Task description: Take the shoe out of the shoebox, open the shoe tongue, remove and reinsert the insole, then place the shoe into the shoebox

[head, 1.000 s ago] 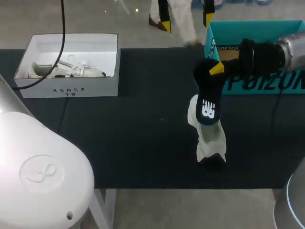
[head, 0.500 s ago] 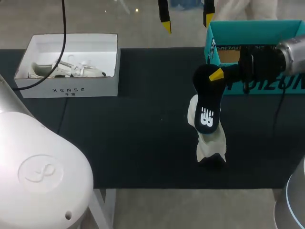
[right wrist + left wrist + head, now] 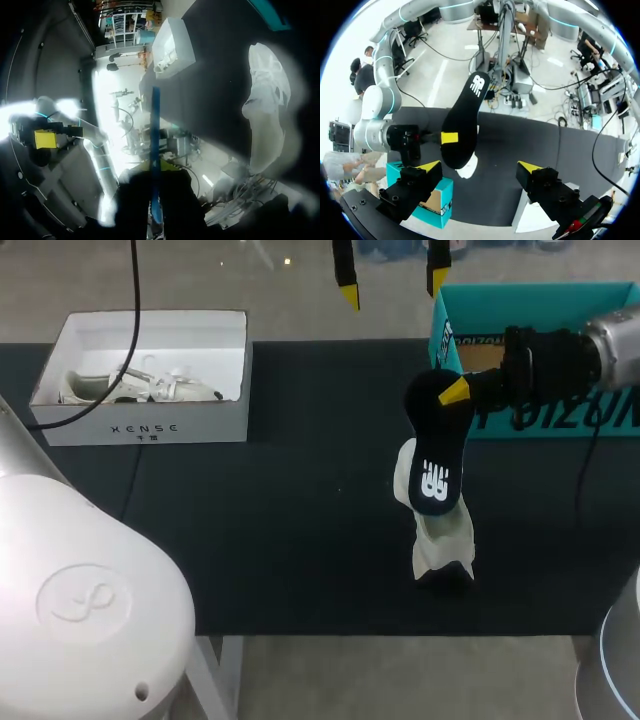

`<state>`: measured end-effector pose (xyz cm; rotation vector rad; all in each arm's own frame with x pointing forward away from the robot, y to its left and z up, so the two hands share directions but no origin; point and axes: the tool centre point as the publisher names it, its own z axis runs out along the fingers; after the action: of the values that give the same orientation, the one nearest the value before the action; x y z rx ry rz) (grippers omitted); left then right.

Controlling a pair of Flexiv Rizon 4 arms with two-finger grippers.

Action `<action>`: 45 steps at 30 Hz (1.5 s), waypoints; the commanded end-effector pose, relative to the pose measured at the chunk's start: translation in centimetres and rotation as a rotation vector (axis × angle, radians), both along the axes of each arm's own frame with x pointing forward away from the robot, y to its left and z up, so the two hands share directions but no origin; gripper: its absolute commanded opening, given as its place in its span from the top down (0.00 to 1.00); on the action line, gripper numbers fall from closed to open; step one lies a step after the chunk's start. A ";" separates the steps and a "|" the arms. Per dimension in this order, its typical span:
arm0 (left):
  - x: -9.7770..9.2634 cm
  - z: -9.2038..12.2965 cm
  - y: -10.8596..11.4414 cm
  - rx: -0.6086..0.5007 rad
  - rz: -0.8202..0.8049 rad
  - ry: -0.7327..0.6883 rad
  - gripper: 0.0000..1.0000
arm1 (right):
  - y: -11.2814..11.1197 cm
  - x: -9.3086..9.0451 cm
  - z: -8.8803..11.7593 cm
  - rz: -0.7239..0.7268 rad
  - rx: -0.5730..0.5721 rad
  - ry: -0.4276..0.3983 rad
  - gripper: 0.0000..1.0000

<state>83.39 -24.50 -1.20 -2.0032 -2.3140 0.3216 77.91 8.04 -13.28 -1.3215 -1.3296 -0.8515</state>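
The dark table (image 3: 300, 540) takes up most of the head view. At its far right corner stands the teal shoebox (image 3: 560, 300), open. It has large black lettering along its front wall and a smaller printed label on its near end. I note the print but don't read it out.

At the far left corner is an open white box (image 3: 150, 428) with one line of small dark letters on its front wall. Some pale things lie inside it, and I can't make out what they are.

The white shoe (image 3: 440, 540) is out of the shoebox. It stands on the table in front of the shoebox and well apart from the white box.

My right gripper (image 3: 455, 390) comes in from the shoebox side and is clamped on the upper end of the dark insole (image 3: 437, 455). In the right wrist view the insole (image 3: 155, 165) runs edge-on between my fingers, with the shoe (image 3: 267, 100) beyond it.

The insole hangs down over the shoe's opening and shows a white logo on its face. I can't tell whether its lower end touches the shoe.

My left gripper (image 3: 392, 285) hangs above the table's far edge with its fingers spread wide and nothing between them. From its wrist I look down on the insole (image 3: 462, 125).
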 end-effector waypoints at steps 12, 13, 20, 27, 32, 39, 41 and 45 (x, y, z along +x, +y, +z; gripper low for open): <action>-3.0 -0.1 11.3 -1.108 -0.064 0.190 0.00 | 0.0 -0.1 0.0 -0.002 -0.003 0.001 1.00; -3.3 -0.5 11.7 -1.138 -0.066 0.200 0.00 | 0.0 -0.1 0.0 -0.002 -0.003 0.001 1.00; -4.6 -3.9 14.5 -1.396 -0.053 0.254 0.00 | 0.0 -0.1 0.0 -0.002 -0.003 0.001 1.00; -5.1 -5.1 15.4 -1.502 -0.016 0.275 0.00 | 0.0 -0.1 0.0 -0.002 -0.003 0.001 1.00; -4.8 -5.4 14.4 -1.514 0.040 0.306 0.00 | 0.0 -0.1 0.0 -0.002 -0.003 0.001 1.00; -4.5 -6.3 13.7 -1.504 0.081 0.351 0.00 | 0.0 -0.1 0.0 -0.002 -0.003 0.001 1.00; -4.4 -6.3 13.1 -1.440 0.079 0.386 0.00 | 0.0 -0.1 0.0 -0.002 -0.003 0.001 1.00; -4.5 -6.2 12.6 -1.396 0.037 0.419 0.00 | 0.0 -0.1 0.0 -0.002 -0.003 0.001 1.00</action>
<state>77.99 -11.43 -6.43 -2.0339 -1.9502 2.0548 77.91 8.08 -13.24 -1.3231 -1.3302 -0.8498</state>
